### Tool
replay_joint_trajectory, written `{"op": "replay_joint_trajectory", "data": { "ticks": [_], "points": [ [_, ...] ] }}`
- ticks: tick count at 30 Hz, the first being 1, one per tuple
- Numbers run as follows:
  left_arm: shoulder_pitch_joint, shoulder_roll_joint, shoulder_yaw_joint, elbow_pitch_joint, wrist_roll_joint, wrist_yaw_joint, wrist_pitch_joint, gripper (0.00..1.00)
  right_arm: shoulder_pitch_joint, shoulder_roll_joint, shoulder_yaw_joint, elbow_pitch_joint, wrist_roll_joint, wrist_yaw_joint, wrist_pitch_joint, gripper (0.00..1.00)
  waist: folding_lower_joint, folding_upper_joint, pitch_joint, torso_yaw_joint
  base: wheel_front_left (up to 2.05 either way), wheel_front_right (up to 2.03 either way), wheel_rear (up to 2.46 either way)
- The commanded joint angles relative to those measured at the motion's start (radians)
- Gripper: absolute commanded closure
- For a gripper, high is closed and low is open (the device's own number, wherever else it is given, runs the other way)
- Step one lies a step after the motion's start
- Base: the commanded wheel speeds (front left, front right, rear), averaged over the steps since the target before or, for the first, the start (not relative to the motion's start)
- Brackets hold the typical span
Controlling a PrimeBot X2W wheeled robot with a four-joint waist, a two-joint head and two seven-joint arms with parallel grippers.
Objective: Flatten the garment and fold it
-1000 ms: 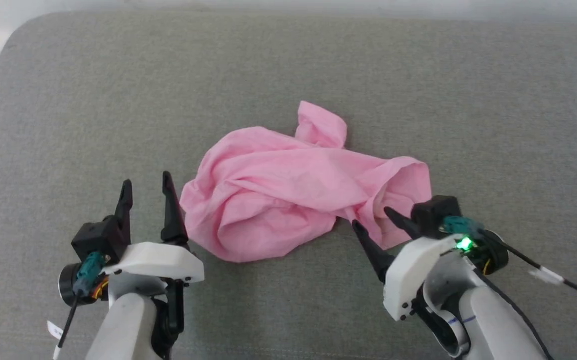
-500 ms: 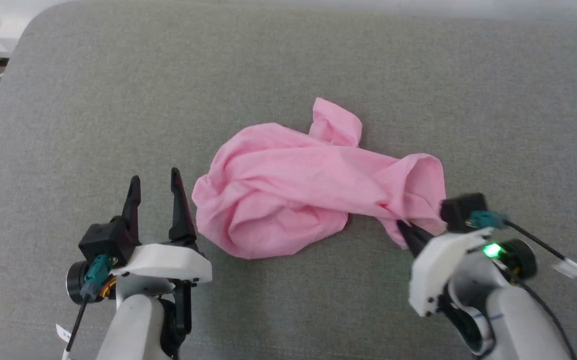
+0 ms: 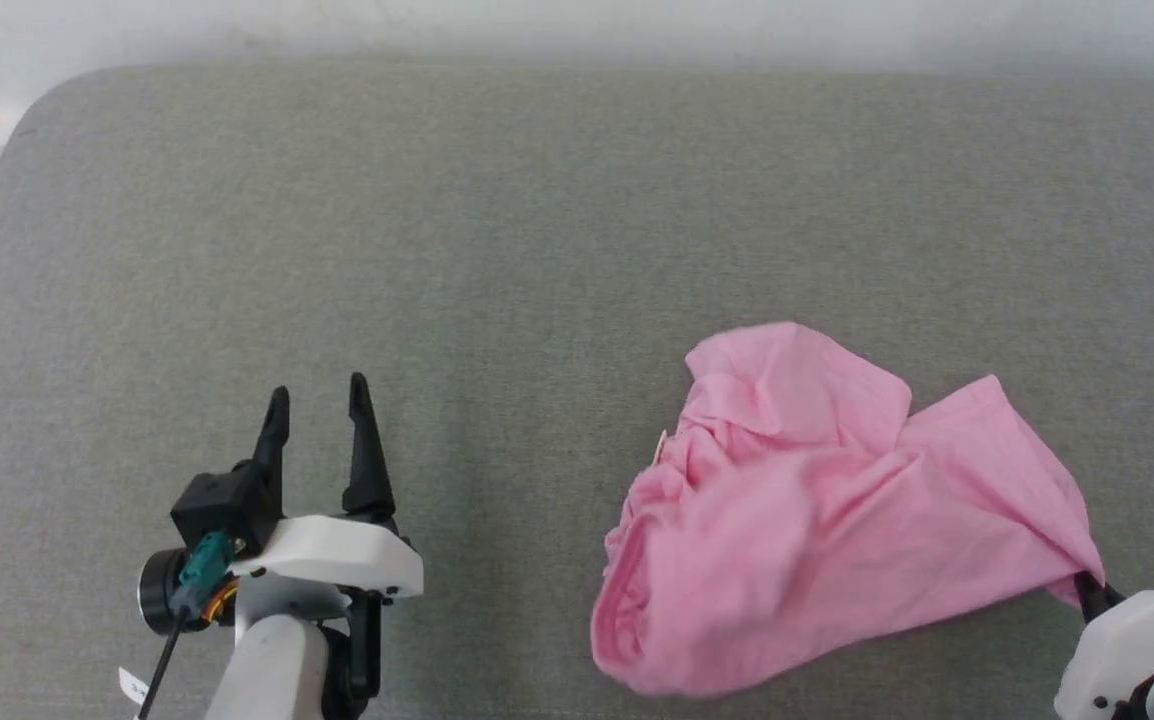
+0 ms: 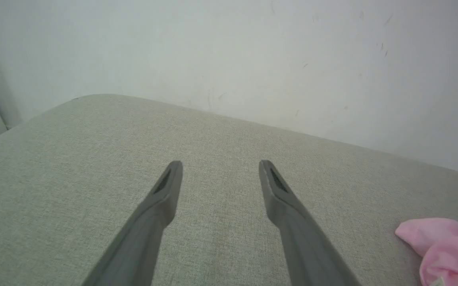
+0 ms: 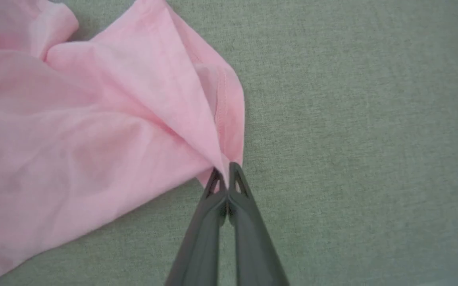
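the right gripper has clamped onto the hem of the garment and dragged it away from the spread-open left gripper, beginning the flattening.

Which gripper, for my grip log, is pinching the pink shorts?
The right gripper: shut on a corner of the shorts; the left gripper stands open, apart from them.

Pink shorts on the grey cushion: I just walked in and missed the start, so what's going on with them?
The robot's right gripper is shut on a hemmed edge of the pink shorts, which lie crumpled on the grey cushion. Its left gripper is open, holds nothing, and sits apart from the cloth, off to its left. The shorts are not yet flattened, and no fold has been made.
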Motion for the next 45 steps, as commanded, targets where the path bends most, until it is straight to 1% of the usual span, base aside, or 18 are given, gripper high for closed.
{"op": "replay_joint_trajectory", "data": {
  "ticks": [1,6,12,14,16,18,20,23,27,31,33,34,35,36,38,41,45],
  "points": [
    [0.004,-0.002,-0.002,0.006,0.008,-0.008,-0.005,0.00,-0.004,0.000,-0.001,0.007,0.007,-0.001,-0.009,0.00,0.0001,0.0000,-0.007,-0.016,0.00,0.00,0.00],
    [-0.006,-0.004,-0.034,0.024,0.011,-0.029,-0.005,0.00,-0.026,0.000,-0.022,0.046,0.062,-0.001,-0.119,0.00,0.0001,0.0000,-0.017,-0.037,0.00,0.00,0.00],
    [-0.026,-0.008,-0.111,0.033,0.012,-0.074,0.012,0.00,-0.053,0.000,0.005,0.026,0.057,-0.001,-0.274,0.00,0.0001,0.0000,-0.020,-0.049,0.00,0.00,0.00],
    [-0.033,-0.010,-0.147,0.031,0.011,-0.096,0.026,0.00,-0.062,0.000,0.015,0.014,0.055,-0.001,-0.312,0.00,0.0001,0.0000,-0.019,-0.050,0.00,0.00,0.00],
    [-0.037,-0.011,-0.193,0.031,0.006,-0.132,0.062,0.00,-0.069,0.000,0.023,0.004,0.057,-0.001,-0.338,0.00,0.0001,0.0000,-0.019,-0.050,0.00,0.00,0.00],
    [-0.037,-0.012,-0.247,0.033,-0.008,-0.183,0.129,0.00,-0.073,0.000,0.031,-0.006,0.056,-0.001,-0.351,0.00,0.0001,0.0000,-0.020,-0.048,0.00,0.00,0.00],
    [-0.036,-0.012,-0.303,0.024,-0.023,-0.223,0.213,0.00,-0.076,0.000,0.040,-0.018,0.058,-0.001,-0.358,0.00,0.0001,0.0000,-0.019,-0.046,0.00,0.00,0.00],
    [-0.035,0.003,-0.373,-0.002,-0.042,-0.249,0.335,0.00,-0.077,0.000,0.055,-0.039,0.063,-0.001,-0.355,0.00,0.0001,0.0000,-0.015,-0.043,0.00,0.00,0.00],
    [-0.032,0.028,-0.426,-0.026,-0.065,-0.257,0.487,0.00,-0.083,0.000,0.078,-0.054,0.072,-0.001,-0.351,0.00,0.0001,0.0000,-0.006,-0.043,0.00,0.00,0.00],
    [-0.040,0.058,-0.446,-0.007,-0.043,-0.223,0.637,0.00,-0.088,0.000,0.101,-0.071,0.084,-0.001,-0.347,0.00,0.0001,0.0000,0.011,-0.049,0.00,0.00,0.00],
    [-0.048,0.065,-0.455,0.004,-0.043,-0.216,0.700,0.00,-0.093,0.000,0.111,-0.070,0.089,-0.001,-0.348,0.00,0.0001,0.0000,0.021,-0.054,0.00,0.00,0.00],
    [-0.053,0.068,-0.457,0.007,-0.045,-0.216,0.724,0.47,-0.096,0.000,0.117,-0.071,0.092,-0.001,-0.348,0.00,0.0001,0.0000,0.027,-0.058,0.00,0.00,0.00],
    [-0.062,0.071,-0.456,0.005,-0.046,-0.216,0.733,0.87,-0.099,0.000,0.123,-0.072,0.094,-0.001,-0.350,0.00,0.0001,0.0000,0.034,-0.061,0.00,0.00,0.00],
    [-0.075,0.075,-0.448,0.000,-0.044,-0.212,0.727,1.00,-0.102,0.000,0.129,-0.074,0.096,-0.001,-0.350,0.00,0.0001,0.0000,0.041,-0.065,0.00,0.00,0.00],
    [-0.113,0.090,-0.418,-0.009,-0.023,-0.188,0.681,1.00,-0.111,0.000,0.141,-0.073,0.102,-0.001,-0.353,0.00,0.0001,0.0000,0.054,-0.073,0.00,0.00,0.00],
    [-0.186,0.111,-0.351,-0.007,0.011,-0.132,0.580,1.00,-0.124,0.000,0.156,-0.071,0.107,-0.001,-0.358,0.00,0.0001,0.0000,0.073,-0.084,0.00,0.00,0.00],
    [-0.301,0.138,-0.248,0.039,0.030,-0.062,0.453,1.00,-0.141,0.000,0.176,-0.067,0.113,-0.001,-0.363,0.00,0.0001,0.0000,0.100,-0.104,0.00,0.00,0.00]
  ]
}}
